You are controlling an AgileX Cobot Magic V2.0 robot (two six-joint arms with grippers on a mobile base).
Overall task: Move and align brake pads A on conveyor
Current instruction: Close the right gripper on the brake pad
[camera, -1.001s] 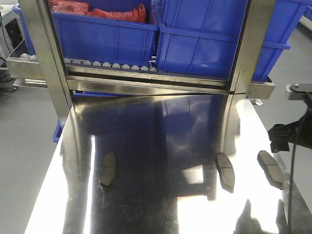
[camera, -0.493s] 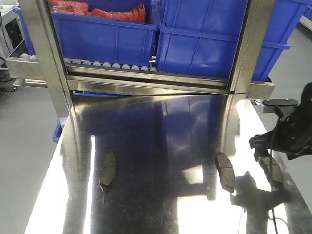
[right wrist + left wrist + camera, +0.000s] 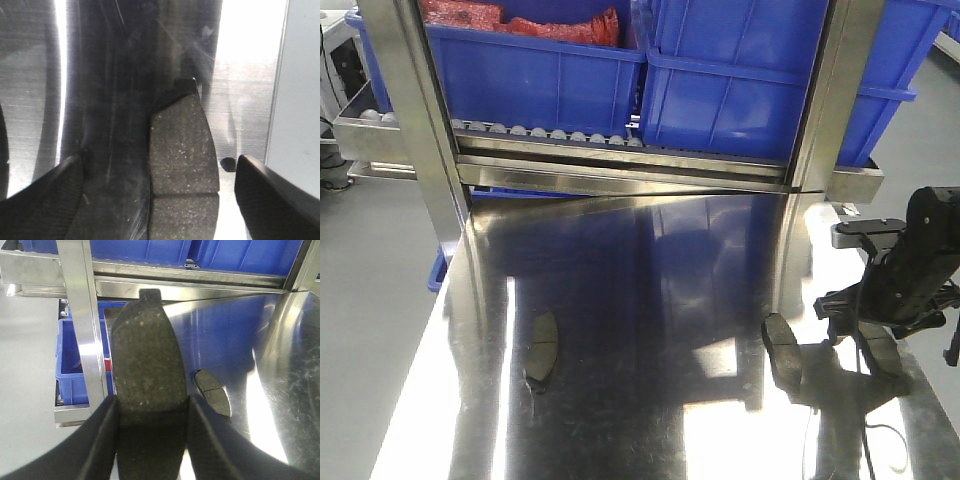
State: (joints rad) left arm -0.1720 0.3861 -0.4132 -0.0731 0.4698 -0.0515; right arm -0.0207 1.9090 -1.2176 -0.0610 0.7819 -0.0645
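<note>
Along the near half of the shiny steel table (image 3: 650, 260), three small curved oblong brake pads with gritty grey-brown faces lie flat: the left pad (image 3: 541, 350) near the left edge, the middle pad (image 3: 782, 350) right of centre, and the right pad (image 3: 888, 360) close to the right edge. Over the right pad hangs the black right gripper (image 3: 880, 315), its body partly covering that pad in the front view. In the right wrist view its fingers (image 3: 45, 200) stand wide apart on either side of the right pad (image 3: 182, 150), touching neither flank, with the centre groove crossing between them and the grey floor (image 3: 300, 100) just past the table's right edge. The left gripper (image 3: 152, 402) is out of the front view. Its wrist view shows both black fingers (image 3: 97, 440) clamped on the long sides of a fourth pad (image 3: 147, 365), gritty face toward the camera and backing-plate tab at the far end, held in the air over the table's left edge. Past it the left pad (image 3: 212, 397) lies on the steel near an upright steel post (image 3: 82, 315), with a blue bin (image 3: 72, 365) lower down outside the table. At the far edge stands the roller rack (image 3: 550, 135) carrying large blue bins (image 3: 540, 70), red contents showing in one. Its right upright (image 3: 828, 120) rises behind the middle pad.
</note>
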